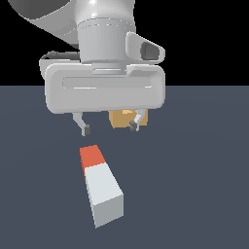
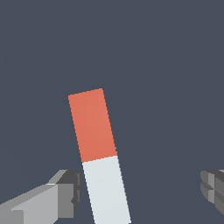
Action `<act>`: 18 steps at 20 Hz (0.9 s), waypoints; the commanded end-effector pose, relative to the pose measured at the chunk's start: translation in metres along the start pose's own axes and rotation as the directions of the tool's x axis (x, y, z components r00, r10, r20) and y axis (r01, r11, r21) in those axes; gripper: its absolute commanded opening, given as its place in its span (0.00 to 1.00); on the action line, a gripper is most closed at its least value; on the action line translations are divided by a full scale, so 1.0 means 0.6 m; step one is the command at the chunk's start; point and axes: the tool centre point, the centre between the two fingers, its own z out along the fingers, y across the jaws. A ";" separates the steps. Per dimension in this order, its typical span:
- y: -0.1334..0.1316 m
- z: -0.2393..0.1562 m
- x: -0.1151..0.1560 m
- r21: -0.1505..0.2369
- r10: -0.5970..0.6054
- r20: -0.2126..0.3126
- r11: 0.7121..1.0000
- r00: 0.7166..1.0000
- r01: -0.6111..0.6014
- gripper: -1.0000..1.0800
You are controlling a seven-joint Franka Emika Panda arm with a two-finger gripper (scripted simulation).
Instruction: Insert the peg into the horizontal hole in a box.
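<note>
Peg (image 1: 100, 185) lies flat: square white-grey bar, 1 orange-red end.

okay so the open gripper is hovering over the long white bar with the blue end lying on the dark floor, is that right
Not quite: the end section of the long white-grey square bar is orange-red, not blue, as the wrist view shows. The rest holds: the grey two-fingered gripper hangs open above the bar, holding nothing, and the bar lies on the dark floor.
</note>
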 end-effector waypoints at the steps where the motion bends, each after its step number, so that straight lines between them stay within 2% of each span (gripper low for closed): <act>1: -0.012 0.016 -0.020 0.001 -0.046 0.002 0.999 0.999 0.046 0.96; 10: -0.037 0.057 -0.077 0.006 -0.165 0.006 0.986 0.986 0.165 0.96; 18: -0.042 0.072 -0.100 0.008 -0.208 0.007 0.978 0.978 0.208 0.96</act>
